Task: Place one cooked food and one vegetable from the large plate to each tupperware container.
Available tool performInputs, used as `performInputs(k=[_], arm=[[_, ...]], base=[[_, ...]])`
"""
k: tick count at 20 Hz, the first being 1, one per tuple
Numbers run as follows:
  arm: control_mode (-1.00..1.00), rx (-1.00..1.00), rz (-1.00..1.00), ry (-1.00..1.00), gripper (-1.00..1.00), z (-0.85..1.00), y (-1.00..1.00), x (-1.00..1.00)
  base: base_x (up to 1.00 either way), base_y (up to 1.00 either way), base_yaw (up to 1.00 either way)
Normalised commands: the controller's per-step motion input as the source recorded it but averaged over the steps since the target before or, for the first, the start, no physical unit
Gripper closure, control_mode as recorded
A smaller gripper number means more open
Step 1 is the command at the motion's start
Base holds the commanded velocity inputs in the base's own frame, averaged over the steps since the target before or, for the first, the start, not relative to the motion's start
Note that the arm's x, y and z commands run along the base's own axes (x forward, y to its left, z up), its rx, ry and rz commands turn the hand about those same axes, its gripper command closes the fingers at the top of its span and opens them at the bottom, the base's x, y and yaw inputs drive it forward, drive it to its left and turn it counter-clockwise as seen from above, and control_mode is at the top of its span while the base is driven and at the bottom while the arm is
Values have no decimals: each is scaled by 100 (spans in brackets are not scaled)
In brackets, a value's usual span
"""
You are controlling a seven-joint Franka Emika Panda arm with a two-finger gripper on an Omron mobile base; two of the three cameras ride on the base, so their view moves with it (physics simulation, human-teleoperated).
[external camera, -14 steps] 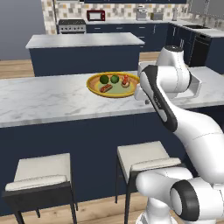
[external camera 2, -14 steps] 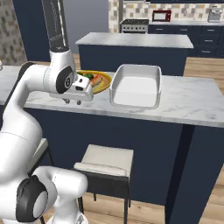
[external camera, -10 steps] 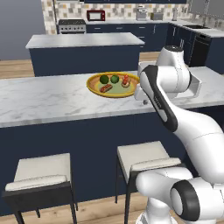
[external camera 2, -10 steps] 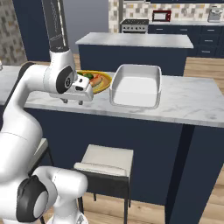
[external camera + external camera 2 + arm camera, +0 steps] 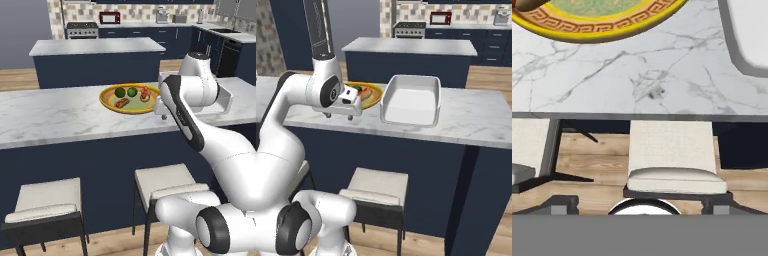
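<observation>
Hovering with my gripper (image 5: 337, 116) spread wide and empty at the counter's (image 5: 55, 115) front edge, I judge no food moved yet; next I must reach over the large plate (image 5: 131, 98), just left of the tupperware container (image 5: 411, 100), and descend on one piece.

Even, bright, diffuse light fills the rendered kitchen, with no single visible source and no harsh glare. The marble worktop (image 5: 60, 112) reads pale and evenly lit; a soft shadow sits inside the white container (image 5: 411, 100) along its walls, and the space under the worktop overhang is dark. The stools (image 5: 47, 202) cast only faint shading on the wood floor. All views are soft and low in detail, with slightly jagged edges and no edge distortion.
</observation>
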Motion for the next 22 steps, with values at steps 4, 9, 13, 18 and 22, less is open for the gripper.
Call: performInputs(k=[4, 9, 13, 18, 22], arm=[[100, 0, 0, 0, -100, 0, 0, 0], [100, 0, 0, 0, -100, 0, 0, 0], [100, 0, 0, 0, -100, 0, 0, 0], [-100, 0, 0, -2, -100, 1, 0, 1], [-100, -3, 3, -18, -100, 48, 0, 4]], base=[[57, 44, -3], [50, 24, -1], [32, 0, 0], [17, 0, 0], [0, 0, 0]])
